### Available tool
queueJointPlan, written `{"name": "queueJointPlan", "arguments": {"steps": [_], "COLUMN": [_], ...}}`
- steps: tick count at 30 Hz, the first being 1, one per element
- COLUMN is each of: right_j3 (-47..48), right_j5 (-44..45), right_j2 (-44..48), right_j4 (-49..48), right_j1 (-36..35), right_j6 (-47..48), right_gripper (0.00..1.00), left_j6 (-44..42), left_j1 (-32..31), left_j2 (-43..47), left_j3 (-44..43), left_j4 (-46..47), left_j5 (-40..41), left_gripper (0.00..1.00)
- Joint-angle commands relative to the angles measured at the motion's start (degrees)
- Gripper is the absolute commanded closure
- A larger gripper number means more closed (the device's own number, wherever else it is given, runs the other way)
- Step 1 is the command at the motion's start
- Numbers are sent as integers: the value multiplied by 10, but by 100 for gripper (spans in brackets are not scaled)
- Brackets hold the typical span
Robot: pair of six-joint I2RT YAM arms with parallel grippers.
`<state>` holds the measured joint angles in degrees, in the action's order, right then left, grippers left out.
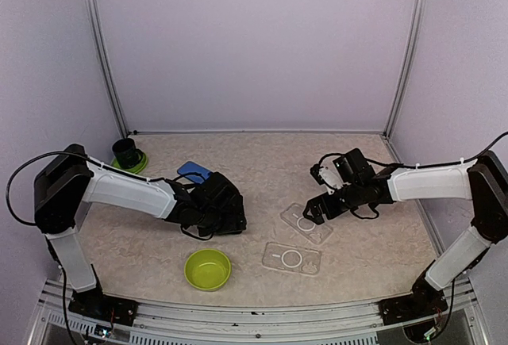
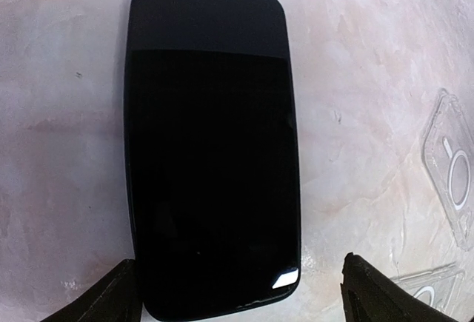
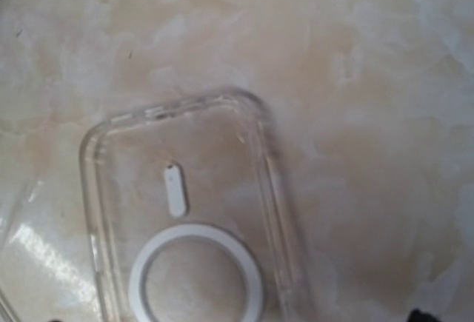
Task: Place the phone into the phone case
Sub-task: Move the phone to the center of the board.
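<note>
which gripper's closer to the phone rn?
Left. The left gripper hangs right over the phone, open fingers either side of one end. The right gripper is well apart from it, above a clear case.

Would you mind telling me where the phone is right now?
In the left wrist view the phone lies flat on the table, its near end between the left gripper's open fingers, with a clear case at the right edge.

Pale lilac walls (image 1: 254, 44) with two metal corner posts (image 1: 103, 51) enclose a beige marbled table (image 1: 262, 162).
</note>
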<state>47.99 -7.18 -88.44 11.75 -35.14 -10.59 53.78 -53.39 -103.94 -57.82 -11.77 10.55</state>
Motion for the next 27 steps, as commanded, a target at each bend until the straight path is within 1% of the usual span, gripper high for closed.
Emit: {"name": "queueJointPlan", "arguments": {"steps": [1,7,11,13,18,23,27], "right_j3": [10,18,30,39,74,126,178], "right_j5": [7,6,0,1,21,57,67], "right_j2": [-2,-1,-12,-19,-47,-91,-146], "right_j4": [4,8,10,11,18,23,30], "right_j1": [-8,-9,-13,-21,-52,-103,-135], "right_j6": [-4,-3,-5,-5,-7,-8,-12], "right_gripper": [1,0,0,0,0,0,0], "left_j6": [2,-26,-56,-67,-89,-117,-131], "left_j1": [-10,-29,-45,-48,-48,-47,-47], "left_j2": [-37,-46,-50,-44,28,125,226], "left_j3": [10,-15,-41,-45,-5,40,90], "left_j4": [-19,20,42,50,73,61,61], "left_j5": [-43,-96,-114,-108,-48,38,104], "left_gripper": [8,2,1,1,1,1,1]}}
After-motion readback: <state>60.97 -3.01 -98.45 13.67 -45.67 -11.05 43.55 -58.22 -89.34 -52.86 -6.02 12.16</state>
